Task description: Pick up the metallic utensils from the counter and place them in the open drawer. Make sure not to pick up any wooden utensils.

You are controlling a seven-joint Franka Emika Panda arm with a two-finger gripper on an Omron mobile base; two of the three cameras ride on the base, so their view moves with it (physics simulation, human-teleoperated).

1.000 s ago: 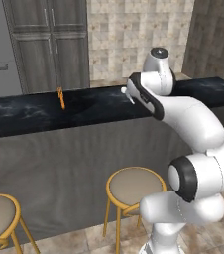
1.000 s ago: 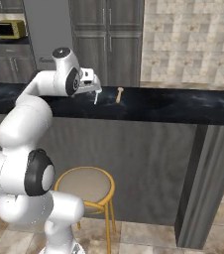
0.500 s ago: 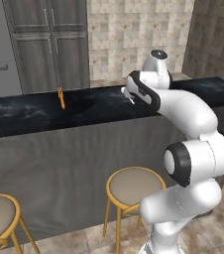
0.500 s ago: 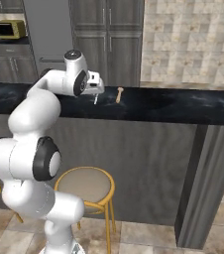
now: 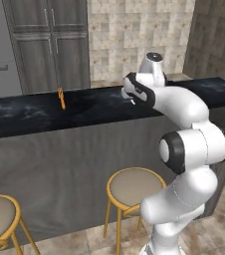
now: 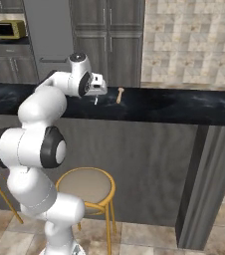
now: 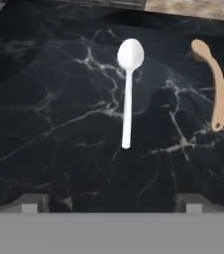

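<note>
On counter (image 7: 49, 124): silver spoon (image 7: 128, 89) beside wooden utensil (image 7: 213, 84), gripper (image 7: 111, 201) spread; orange utensil (image 5: 61, 98) far left.

My two base cameras look forward and down from behind the arm, left and right, sharing the counter (image 5: 84, 107) front and stools (image 6: 87, 184), while my hand camera stares close down onto that counter's top.

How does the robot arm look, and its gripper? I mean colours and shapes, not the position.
The arm is glossy white, built of rounded tube-like segments with dark grey-black rings at the joints. A round dark-capped joint tops the wrist. The gripper is a small white boxy hand with two short light grey fingertips. No cables or markings can be made out.
</note>
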